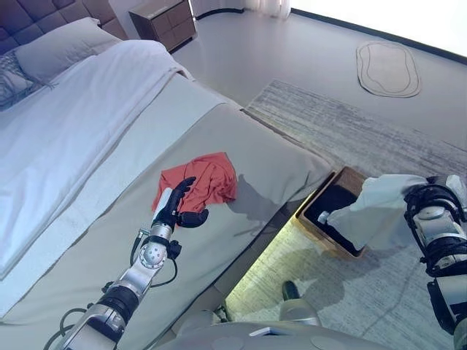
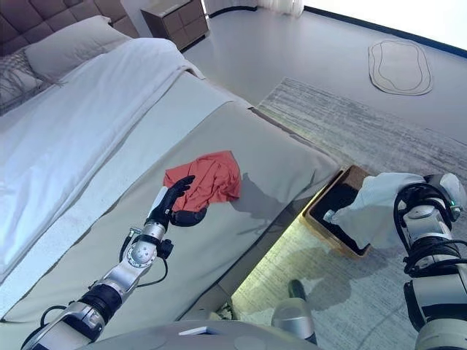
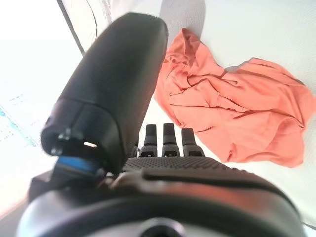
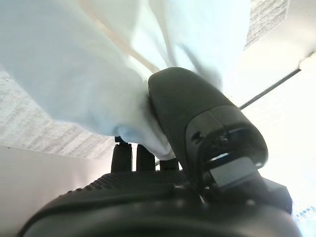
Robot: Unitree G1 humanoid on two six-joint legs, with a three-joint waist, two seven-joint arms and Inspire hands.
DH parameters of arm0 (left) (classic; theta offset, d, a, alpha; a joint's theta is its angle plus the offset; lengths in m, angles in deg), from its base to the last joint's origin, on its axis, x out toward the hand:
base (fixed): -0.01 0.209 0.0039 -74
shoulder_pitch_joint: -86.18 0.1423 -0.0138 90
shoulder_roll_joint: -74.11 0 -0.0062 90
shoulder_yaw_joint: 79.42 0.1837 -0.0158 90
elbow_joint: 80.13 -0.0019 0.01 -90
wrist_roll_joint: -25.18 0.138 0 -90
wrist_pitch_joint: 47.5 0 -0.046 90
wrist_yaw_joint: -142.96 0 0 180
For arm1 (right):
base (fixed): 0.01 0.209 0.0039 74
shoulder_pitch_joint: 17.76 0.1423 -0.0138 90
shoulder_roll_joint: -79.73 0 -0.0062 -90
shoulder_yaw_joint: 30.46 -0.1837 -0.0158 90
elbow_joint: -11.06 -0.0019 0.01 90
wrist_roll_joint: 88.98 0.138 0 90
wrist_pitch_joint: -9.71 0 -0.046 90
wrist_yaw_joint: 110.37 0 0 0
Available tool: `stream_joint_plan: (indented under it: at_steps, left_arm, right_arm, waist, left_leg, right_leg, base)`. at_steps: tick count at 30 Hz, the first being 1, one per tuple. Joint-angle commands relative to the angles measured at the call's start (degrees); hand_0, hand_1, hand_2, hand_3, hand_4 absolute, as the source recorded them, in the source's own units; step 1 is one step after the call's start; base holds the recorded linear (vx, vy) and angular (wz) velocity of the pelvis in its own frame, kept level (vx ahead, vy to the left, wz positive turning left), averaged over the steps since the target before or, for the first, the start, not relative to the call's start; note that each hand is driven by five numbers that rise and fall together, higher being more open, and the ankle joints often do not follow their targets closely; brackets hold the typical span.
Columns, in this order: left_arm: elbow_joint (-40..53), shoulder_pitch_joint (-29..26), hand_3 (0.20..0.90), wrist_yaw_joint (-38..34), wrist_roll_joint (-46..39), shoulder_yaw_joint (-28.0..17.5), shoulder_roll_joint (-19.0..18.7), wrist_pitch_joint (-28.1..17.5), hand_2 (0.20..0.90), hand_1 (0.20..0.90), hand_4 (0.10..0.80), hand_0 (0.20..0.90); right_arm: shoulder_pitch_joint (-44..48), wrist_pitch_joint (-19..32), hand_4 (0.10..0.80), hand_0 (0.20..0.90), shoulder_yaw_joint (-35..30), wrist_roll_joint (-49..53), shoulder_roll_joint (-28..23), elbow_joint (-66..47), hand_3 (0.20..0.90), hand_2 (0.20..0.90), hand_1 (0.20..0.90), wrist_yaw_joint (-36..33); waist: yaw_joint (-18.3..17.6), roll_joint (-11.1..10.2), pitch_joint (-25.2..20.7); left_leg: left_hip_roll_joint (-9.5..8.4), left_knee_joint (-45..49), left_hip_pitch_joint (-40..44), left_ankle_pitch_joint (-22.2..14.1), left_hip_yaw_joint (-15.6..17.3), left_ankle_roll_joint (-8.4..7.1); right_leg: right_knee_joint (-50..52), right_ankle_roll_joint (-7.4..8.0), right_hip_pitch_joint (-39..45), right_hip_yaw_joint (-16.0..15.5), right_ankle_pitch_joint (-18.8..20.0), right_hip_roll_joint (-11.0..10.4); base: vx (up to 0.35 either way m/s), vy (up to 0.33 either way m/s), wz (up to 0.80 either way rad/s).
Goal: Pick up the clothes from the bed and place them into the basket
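A crumpled red garment (image 1: 204, 179) lies on the beige bed cover (image 1: 277, 157) near the bed's foot edge; it also shows in the left wrist view (image 3: 232, 108). My left hand (image 1: 177, 204) is open, fingers straight, held above the bed just short of the garment's near edge, with its thumb (image 3: 118, 89) raised. My right hand (image 4: 197, 113) is shut on a pale, whitish garment (image 1: 376, 208) and holds it hanging above the basket (image 1: 351, 176), a dark-lined box with a wooden rim on the floor beside the bed. The cloth hides most of that hand in the eye views.
A white duvet (image 1: 73, 124) and pillows (image 1: 58, 47) cover the bed's far half. A wooden nightstand (image 1: 164, 22) stands by the headboard. A grey rug (image 1: 350, 124) lies under the basket, and a small oval mat (image 1: 387, 69) lies farther off.
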Motion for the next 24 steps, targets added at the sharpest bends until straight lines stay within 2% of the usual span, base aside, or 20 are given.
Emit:
stream_joint_plan:
  at_steps: [1,15,24]
  left_arm:
    - [1.14,-4.61,0.900,-1.45,0.28,-0.36,-0.11,-5.48,0.900,0.900,0.800,0.900]
    - [0.99,-4.05,0.900,-0.59,0.06,-0.30,-0.67,-5.56,0.900,0.900,0.800,0.900]
    - [-0.31,-3.43,0.900,-1.25,0.63,-0.92,-0.56,-5.70,0.900,0.900,0.800,0.900]
  right_arm:
    - [10.70,4.73,0.800,0.900,3.81,-3.48,-6.21,2.06,0.900,0.900,0.900,-1.11]
    - [10.03,5.96,0.800,0.900,4.77,-5.04,-5.69,-0.45,0.900,0.900,0.900,0.21]
    - [9.23,6.60,0.800,0.900,5.68,-6.32,-4.36,-2.42,0.900,0.900,0.900,2.49]
  waist:
    - [2.38,-1.22,-0.30]
    - [2.96,-2.33,-0.95]
    - [3.97,-3.89,-1.45]
  left_leg:
    - [1.51,0.42,5.73,-8.61,-2.02,-3.14]
    - [1.82,0.42,5.29,-8.29,-2.79,-3.28]
    - [2.14,0.42,5.12,-8.01,-3.59,-3.30]
  right_leg:
    - [1.24,-1.24,-2.80,-1.50,0.91,0.95]
    - [0.93,-1.35,-2.64,-2.14,0.93,1.19]
    - [0.65,-1.49,-2.09,-2.79,1.06,1.21]
  base:
    - [0.000,0.000,0.00]
    - [0.000,-0.001,0.00]
    - [0.010,-0.012,0.06]
